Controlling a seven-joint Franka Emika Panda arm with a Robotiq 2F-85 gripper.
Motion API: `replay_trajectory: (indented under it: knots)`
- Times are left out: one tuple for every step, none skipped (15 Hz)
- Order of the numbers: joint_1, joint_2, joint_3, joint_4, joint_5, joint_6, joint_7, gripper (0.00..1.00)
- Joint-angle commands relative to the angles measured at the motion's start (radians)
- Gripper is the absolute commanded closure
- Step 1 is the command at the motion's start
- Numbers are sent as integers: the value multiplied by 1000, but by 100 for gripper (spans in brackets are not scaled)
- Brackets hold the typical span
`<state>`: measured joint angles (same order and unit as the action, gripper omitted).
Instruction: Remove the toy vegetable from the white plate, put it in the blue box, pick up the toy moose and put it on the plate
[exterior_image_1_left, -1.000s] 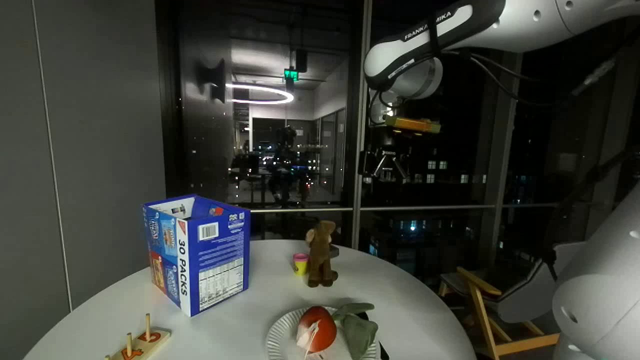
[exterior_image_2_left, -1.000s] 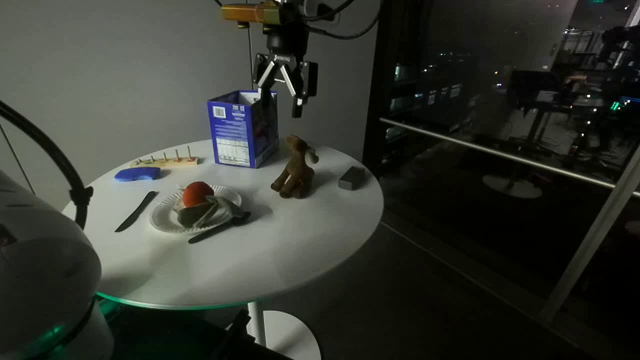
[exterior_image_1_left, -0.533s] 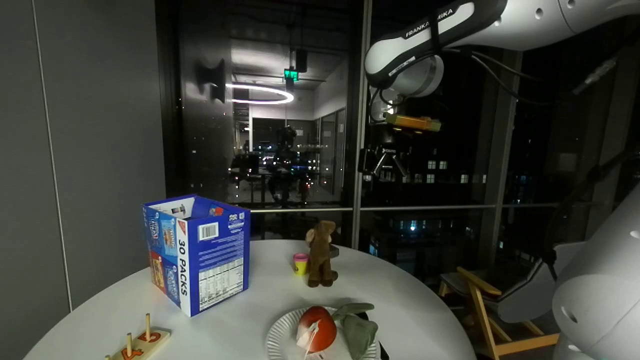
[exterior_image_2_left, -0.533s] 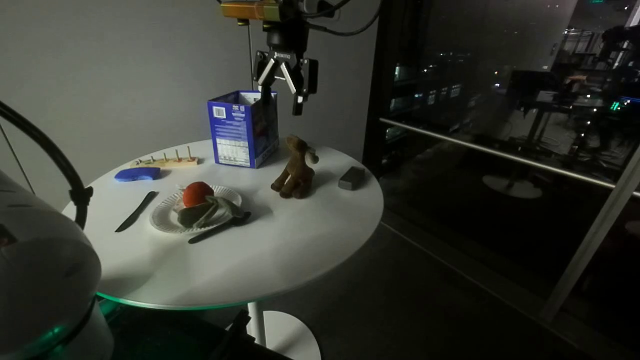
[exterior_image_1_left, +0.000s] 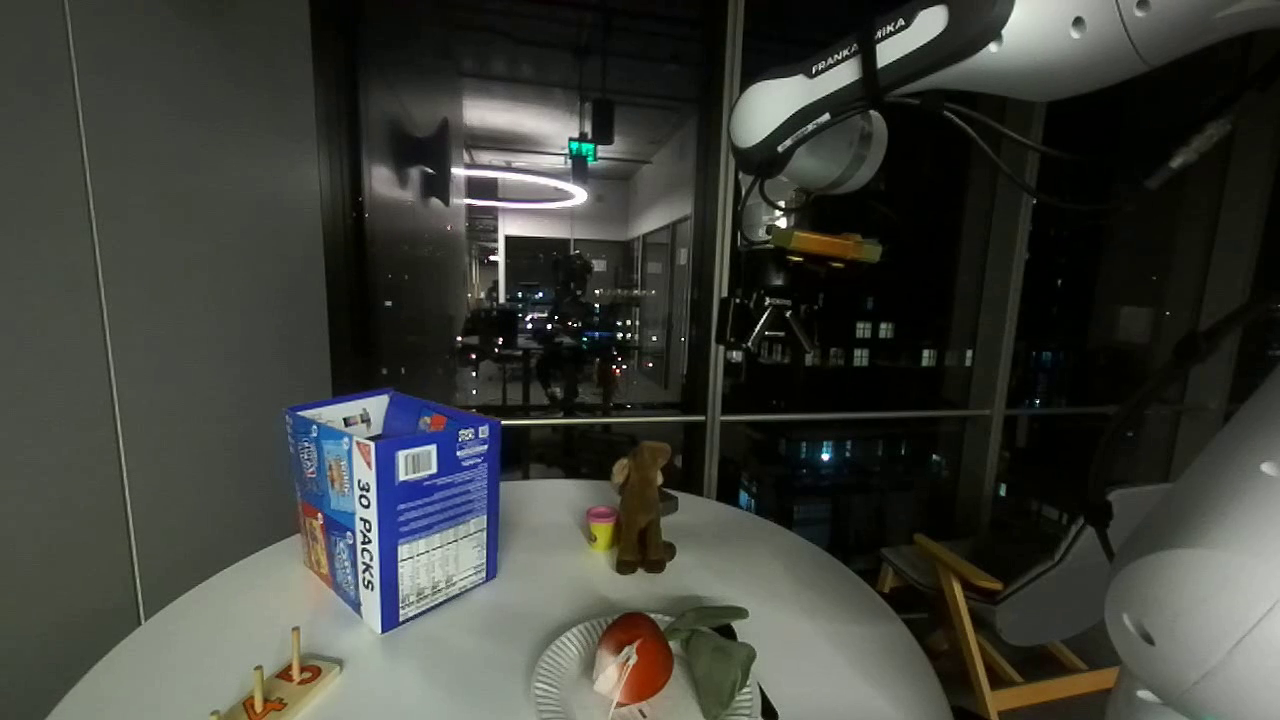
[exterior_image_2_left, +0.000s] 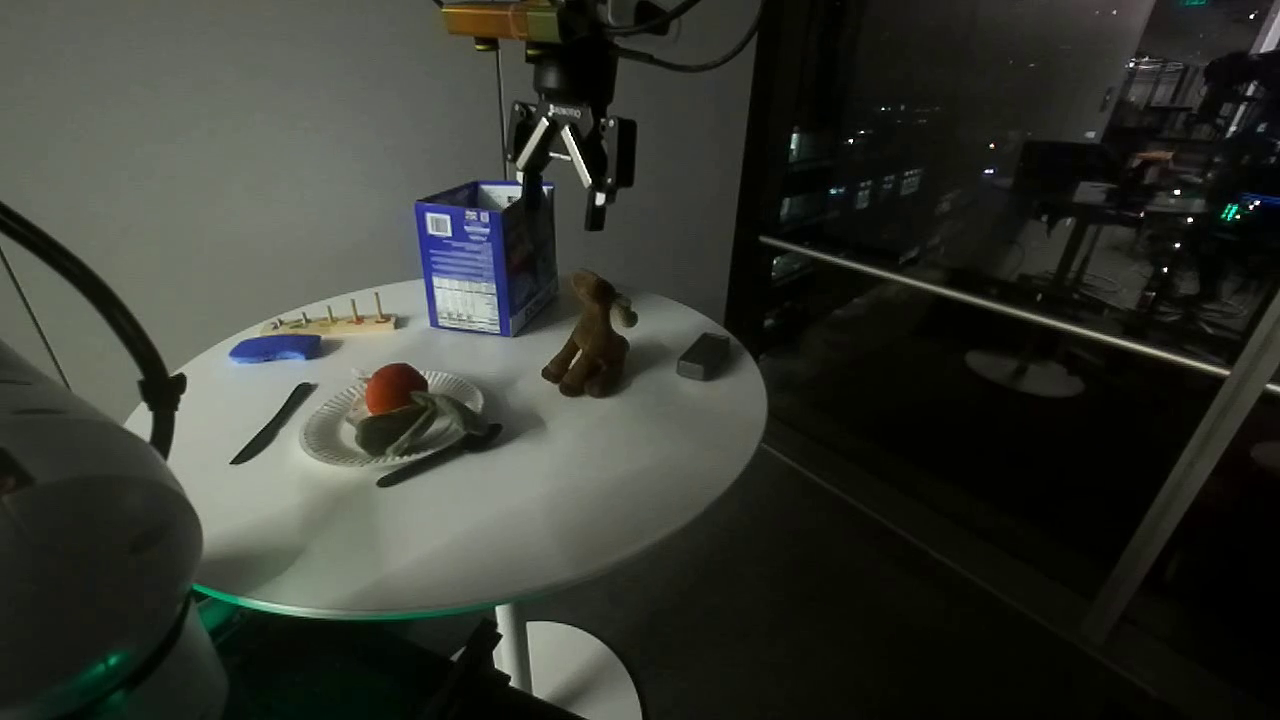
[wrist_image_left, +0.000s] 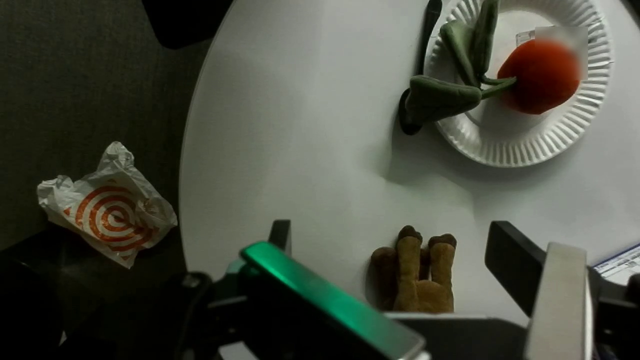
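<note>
Toy vegetable (exterior_image_2_left: 395, 390): we found it lying on the white plate (exterior_image_2_left: 318, 437), so we judged its removal not yet done.
Blue box (exterior_image_1_left: 440, 520): it stood upright, open-topped; the vegetable was not yet in it.
Toy moose (exterior_image_2_left: 592, 345): it rested upright on the table (exterior_image_2_left: 560, 530), apart from the plate, so we counted every step as left; the wrist view gave us only legs and part of the body.
Gripper (exterior_image_2_left: 564, 205): its jaws stood spread around nothing, raised higher than the moose and apart from it.
Pink-and-yellow tub (exterior_image_1_left: 601, 530): we saw it near the moose, only in an exterior view.
Crumpled bag (wrist_image_left: 115, 217): only the wrist view showed us this, off the table.
</note>
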<state>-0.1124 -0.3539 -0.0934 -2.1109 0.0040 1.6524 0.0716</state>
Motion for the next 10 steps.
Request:
replay_trajectory:
  knots:
    - [1, 1, -1, 2, 0, -2, 0, 0]
    - [1, 1, -1, 2, 0, -2, 0, 0]
    - [1, 1, -1, 2, 0, -2, 0, 0]
    - [1, 1, -1, 2, 0, -2, 0, 0]
    - [7, 20, -4, 10, 11, -14, -20, 0]
    - [17, 40, -3, 8, 20, -24, -43, 0]
    - [28, 48, 1, 2, 27, -33, -73, 0]
    - [45, 50, 11, -11, 29, -39, -112, 0]
    - [63, 53, 22, -23, 34, -43, -142, 0]
    - [81, 54, 35, -38, 39, -45, -165, 0]
